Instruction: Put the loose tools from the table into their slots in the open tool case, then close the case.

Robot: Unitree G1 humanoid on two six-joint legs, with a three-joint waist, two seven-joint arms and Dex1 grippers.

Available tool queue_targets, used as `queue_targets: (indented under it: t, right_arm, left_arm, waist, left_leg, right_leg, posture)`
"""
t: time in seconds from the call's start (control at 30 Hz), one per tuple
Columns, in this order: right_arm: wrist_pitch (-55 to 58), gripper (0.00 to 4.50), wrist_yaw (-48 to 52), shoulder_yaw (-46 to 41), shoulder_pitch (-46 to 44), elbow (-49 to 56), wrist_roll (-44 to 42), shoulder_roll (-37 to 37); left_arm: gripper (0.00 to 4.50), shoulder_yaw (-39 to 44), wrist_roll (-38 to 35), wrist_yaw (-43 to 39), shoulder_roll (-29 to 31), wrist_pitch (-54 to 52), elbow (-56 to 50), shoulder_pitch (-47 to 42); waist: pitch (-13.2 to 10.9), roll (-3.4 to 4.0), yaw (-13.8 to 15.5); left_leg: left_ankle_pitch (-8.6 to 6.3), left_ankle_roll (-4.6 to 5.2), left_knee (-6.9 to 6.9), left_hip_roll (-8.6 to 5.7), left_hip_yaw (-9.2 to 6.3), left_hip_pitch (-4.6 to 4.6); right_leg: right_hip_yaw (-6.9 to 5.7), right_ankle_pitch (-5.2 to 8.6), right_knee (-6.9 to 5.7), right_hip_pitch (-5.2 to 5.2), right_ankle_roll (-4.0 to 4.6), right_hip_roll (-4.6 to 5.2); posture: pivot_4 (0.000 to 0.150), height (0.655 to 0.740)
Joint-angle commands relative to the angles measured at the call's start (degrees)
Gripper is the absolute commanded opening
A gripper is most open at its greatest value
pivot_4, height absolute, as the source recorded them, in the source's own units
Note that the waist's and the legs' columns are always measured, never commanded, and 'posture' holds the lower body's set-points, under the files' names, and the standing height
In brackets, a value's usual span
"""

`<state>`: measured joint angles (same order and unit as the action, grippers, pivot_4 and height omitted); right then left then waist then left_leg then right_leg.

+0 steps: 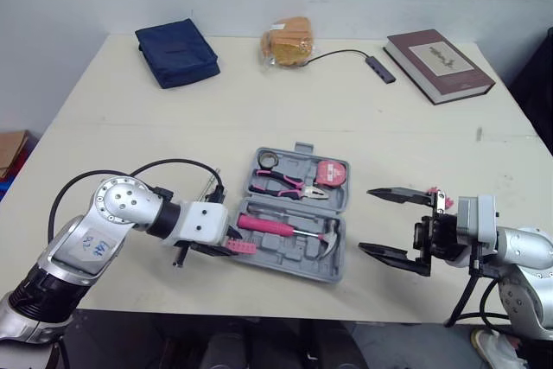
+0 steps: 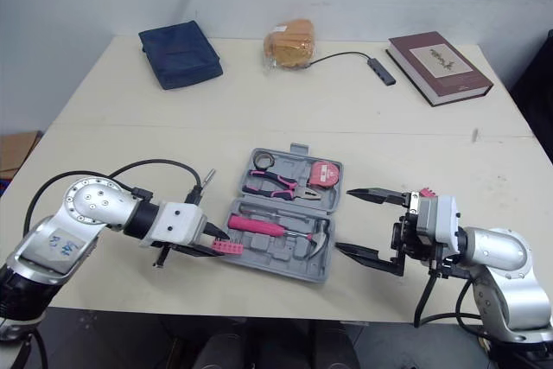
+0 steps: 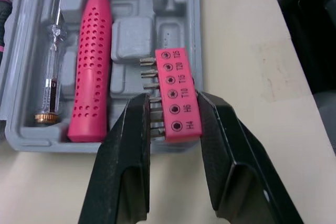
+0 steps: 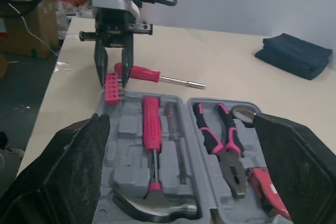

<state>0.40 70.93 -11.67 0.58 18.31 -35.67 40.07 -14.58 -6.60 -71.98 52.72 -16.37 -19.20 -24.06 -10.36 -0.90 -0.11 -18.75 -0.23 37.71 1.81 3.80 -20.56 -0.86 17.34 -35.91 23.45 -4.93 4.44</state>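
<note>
Seen from the head, the open grey plastic tool case (image 1: 298, 213) lies near the front edge of the pale counter (image 1: 389, 136), between the two arms. It holds a pink-handled hammer (image 1: 289, 231), pink-gripped pliers (image 1: 281, 183) and a round pink tape measure (image 1: 329, 174). The left hand (image 1: 231, 244) is at the case's left end, its black fingers closed on a pink strip-shaped bit holder (image 1: 242, 248). The right hand (image 1: 367, 220) hovers just right of the case, spread wide and empty. Along the far side lie a navy fabric pouch (image 1: 177, 52), a bagged bread roll (image 1: 289, 42) and a brown hardcover book (image 1: 439, 65). The left wrist view shows the holder pinched between both fingers over the case's corner, beside the hammer's dotted grip; whether it touches the tray cannot be told. A clear-handled tester screwdriver (image 3: 52, 72) lies in its slot. In the right wrist view, a pink-handled screwdriver (image 4: 157, 76) lies loose on the counter just beyond the case.
</note>
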Motion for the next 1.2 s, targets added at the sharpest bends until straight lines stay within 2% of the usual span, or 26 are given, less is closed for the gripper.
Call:
queue_targets:
  t: [0.03,0.37,0.77,1.03,1.1,1.2]
  right_arm:
    - [0.09,4.50,0.97,-0.76,0.75,1.94,-1.45,0.71]
    - [-3.79,4.50,2.50,-1.10,3.19,-0.68,-0.07,-0.82]
    - [-6.16,4.50,1.66,-1.47,5.40,-0.51,-0.09,-0.98]
    - [-5.37,4.50,0.22,-0.89,5.17,0.59,-0.31,-0.83]
    - [-5.35,4.50,0.15,-0.81,5.28,0.67,-0.34,-0.84]
    - [-5.25,4.50,-0.26,-1.05,5.66,0.87,-0.49,-0.92]
  left_arm:
    - [0.64,-2.30,4.53,2.12,-1.07,-0.31,1.53,-2.67]
    - [0.64,-5.33,7.28,3.17,-5.44,-0.59,4.06,-5.22]
    - [0.64,-7.20,8.08,-0.34,-4.32,-4.81,2.89,-6.09]
    - [0.64,-8.82,9.34,0.08,-6.33,-4.97,5.94,-8.75]
    - [1.67,-8.38,8.33,-0.49,-6.57,-5.16,5.35,-8.49]
    - [2.92,-5.44,5.79,-0.48,-6.63,-4.11,3.05,-8.28]
  waist:
    - [0.00,0.00,0.05]
    - [0.00,-0.01,0.03]
    - [0.00,0.00,0.02]
    - [0.00,0.00,0.09]
    - [0.00,0.00,0.09]
    - [0.00,-0.01,0.10]
  left_leg:
    - [-0.01,0.01,0.02,-0.01,0.00,-0.01]
    - [-0.02,0.07,0.25,0.03,0.01,-0.08]
    - [-0.02,0.07,0.28,0.03,0.01,-0.07]
    - [-0.01,0.09,0.34,-0.01,0.01,-0.07]
    - [-0.01,0.10,0.34,-0.01,0.01,-0.07]
    - [-0.01,0.10,0.35,-0.01,0.00,-0.08]
  right_leg:
    - [0.00,0.00,0.00,0.00,0.00,-0.02]
    - [0.03,-0.01,-0.05,0.00,-0.01,-0.12]
    - [0.04,-0.01,-0.09,-0.01,-0.02,-0.13]
    - [0.04,-0.01,-0.11,-0.04,-0.03,-0.23]
    - [0.04,-0.02,-0.11,-0.04,-0.03,-0.23]
    - [0.04,-0.02,-0.12,-0.04,-0.03,-0.22]
  posture:
    - [0.150,0.7400]
    - [0.150,0.7400]
    - [0.150,0.7400]
    - [0.150,0.7400]
    - [0.150,0.7400]
    - [0.150,0.7400]
